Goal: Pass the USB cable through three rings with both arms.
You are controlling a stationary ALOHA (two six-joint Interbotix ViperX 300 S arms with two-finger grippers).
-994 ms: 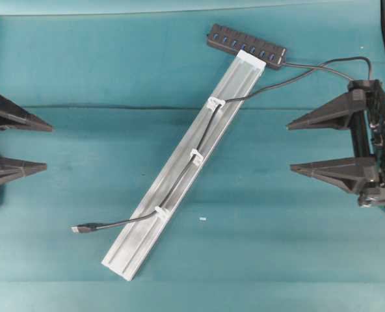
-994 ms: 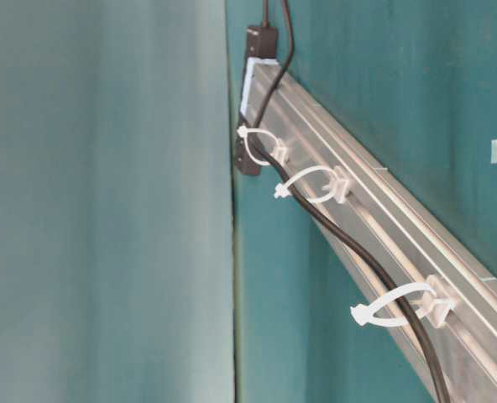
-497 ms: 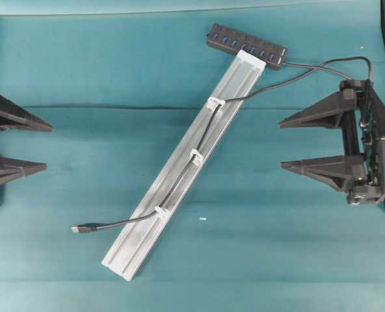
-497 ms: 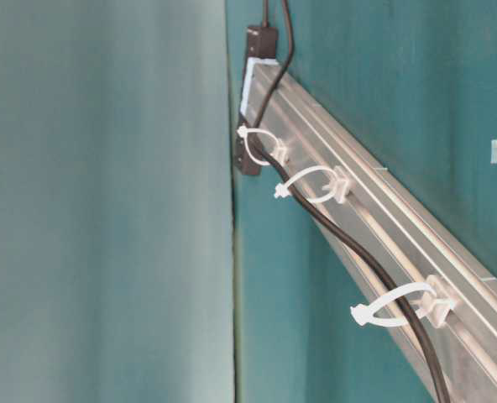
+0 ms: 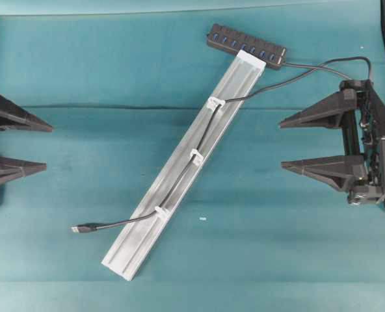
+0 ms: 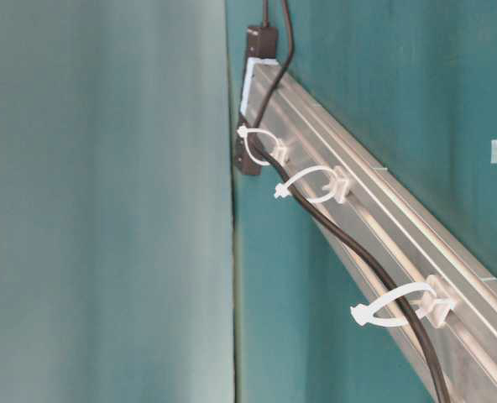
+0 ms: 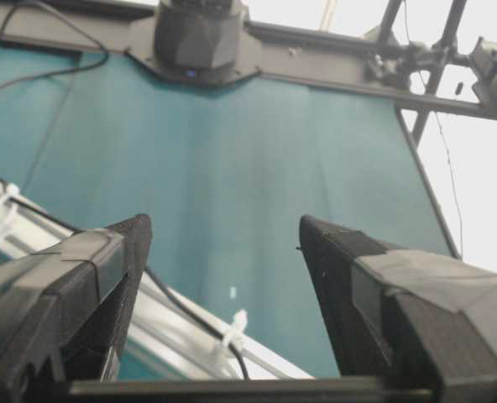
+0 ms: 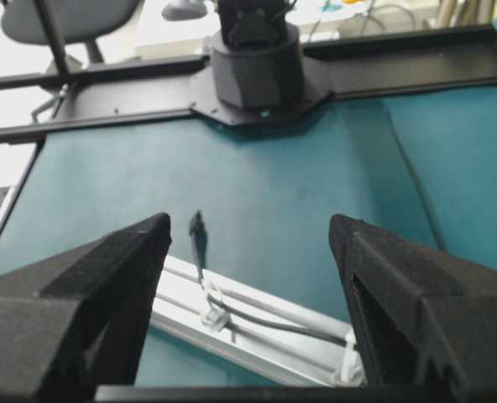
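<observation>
Teal cloth tabletop (image 5: 82, 71) under rail (image 5: 179, 175); left tool (image 5: 48, 147) and right tool (image 5: 285, 144) both spread, empty.

Teal table cover (image 5: 82, 71) w/ a crease running across it. Black multi-port USB hub (image 5: 246, 46) lies at far end of the cover, blue ports in a row, set at a slant. Tiny white scrap (image 5: 203, 219) on the cover, well apart from hub, toward near side. Office chair (image 8: 68, 18) beyond the cover's left edge.
</observation>
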